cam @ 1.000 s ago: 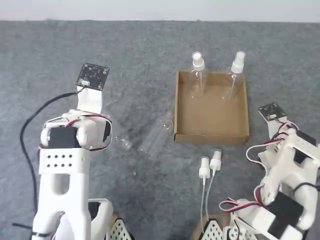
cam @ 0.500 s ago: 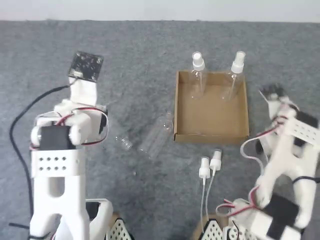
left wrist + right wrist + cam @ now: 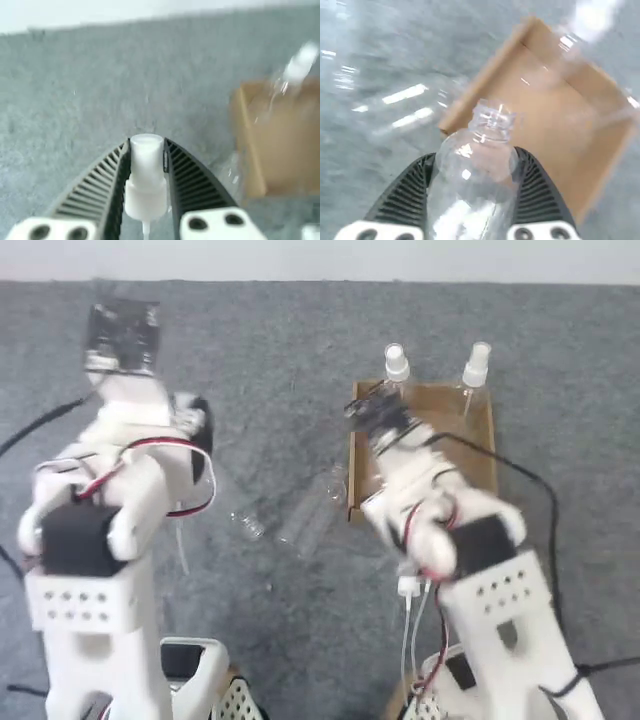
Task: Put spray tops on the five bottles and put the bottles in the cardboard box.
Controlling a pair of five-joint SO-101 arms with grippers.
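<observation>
Left claw (image 3: 146,146): was closed on a white spray top (image 3: 146,197), one finger on each side of its head, the cap end level with the fingertips.
Dip tube (image 3: 181,545): in the high view, hung thin and pale beside the left arm, above the grey tabletop (image 3: 280,350).
Right claw (image 3: 475,159): was clamped around a clear uncapped bottle (image 3: 489,120), whose open threaded neck stuck out past the fingertips towards the box.
Cardboard box (image 3: 470,455): sat on the tabletop, with the right arm across its near left corner.
First capped bottle (image 3: 397,365): stood upright against the far wall of the box, spray top fitted.
Second capped bottle (image 3: 477,362): stood upright along the same wall, near the far right corner.
Lying bottle (image 3: 312,512): lay on its side on the tabletop, neck just beside the box's near left corner.
Other clear bottle (image 3: 247,525): lay near it, on the side towards the left arm.
Loose spray top (image 3: 408,586): lay on the tabletop in front of the box, partly hidden by the right arm.
</observation>
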